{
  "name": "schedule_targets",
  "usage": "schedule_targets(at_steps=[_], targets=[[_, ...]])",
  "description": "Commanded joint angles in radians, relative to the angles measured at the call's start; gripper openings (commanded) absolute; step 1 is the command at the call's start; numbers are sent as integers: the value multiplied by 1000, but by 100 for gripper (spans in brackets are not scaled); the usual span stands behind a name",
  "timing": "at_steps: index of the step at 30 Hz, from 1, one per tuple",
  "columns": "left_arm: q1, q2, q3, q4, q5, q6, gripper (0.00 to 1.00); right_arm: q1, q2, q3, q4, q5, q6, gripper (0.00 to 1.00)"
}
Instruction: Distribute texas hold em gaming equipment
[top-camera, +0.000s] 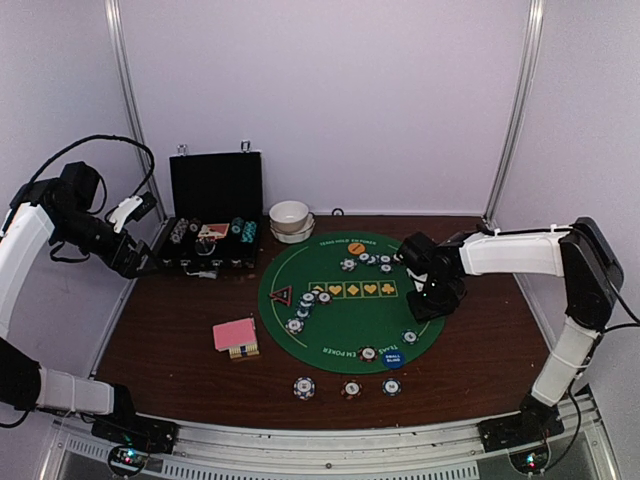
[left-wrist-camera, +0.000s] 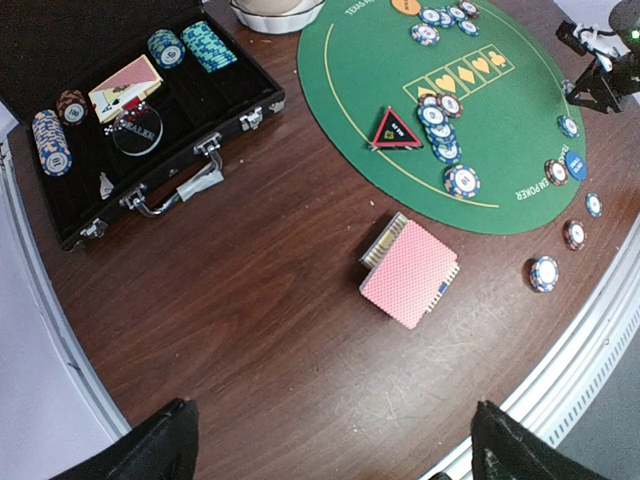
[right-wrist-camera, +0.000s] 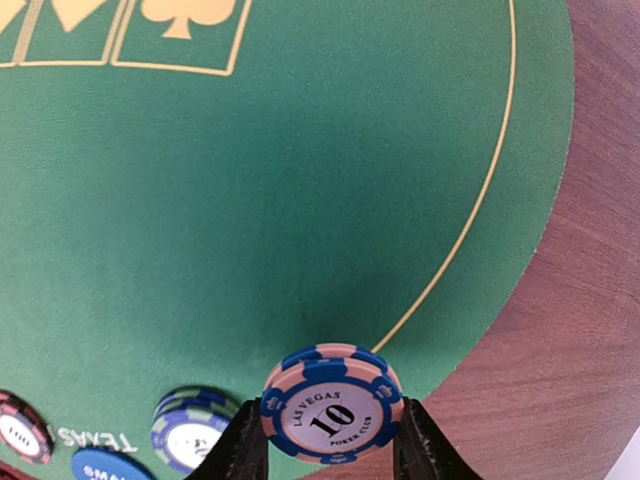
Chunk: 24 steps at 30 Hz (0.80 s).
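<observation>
My right gripper (right-wrist-camera: 331, 412) (top-camera: 432, 300) is shut on a pink-and-blue striped "10" poker chip (right-wrist-camera: 332, 402), held flat just above the right rim of the green round mat (top-camera: 350, 320). More chips lie in a row on the mat (top-camera: 308, 300), and three sit on the wood in front of it (top-camera: 351, 388). The red triangle token (top-camera: 281, 296), orange disc (top-camera: 355, 248) and blue disc (top-camera: 393, 358) rest on the mat. A pink-backed card deck (left-wrist-camera: 410, 270) lies left of it. My left gripper (left-wrist-camera: 335, 450) (top-camera: 140, 262) hangs open and empty, high at the left.
An open black case (top-camera: 212, 240) at the back left holds chip stacks and cards. Stacked white bowls (top-camera: 291, 220) stand behind the mat. A blue-green chip (right-wrist-camera: 190, 430) lies on the mat just left of my right fingers. The table's right edge is close.
</observation>
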Motion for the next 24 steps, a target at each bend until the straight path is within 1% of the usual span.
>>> schedule_targets(at_steps=[1,2,4,5,7,11,13,17,21,24], targets=[[7,-8,17,-4,9,4,97,-18,43,2,42,0,24,1],[7,-7,17,-5,8,4,98,-20,47,0,45,1,25,4],[7,-8,17,-5,8,4,98,-24,55,-6,46,1,30,14],[7,-7,17,-5,7,5,98,-26,59,-8,47,-1,31,23],[7,-4,20,-5,7,5,98,-27,61,-6,44,-3,32,46],[7,-1,23,-6,8,4,98,-23,16,9,23,7,35,63],[7,0,23,-6,8,4,98,-11,-16,32,4,19,24,68],[7,2,23,-5,8,4,98,60,-55,108,-50,52,-2,69],[7,2,25,-5,9,4,98,198,-45,217,-81,56,-35,69],[7,-1,25,-4,8,4,98,323,3,309,-83,41,-58,73]])
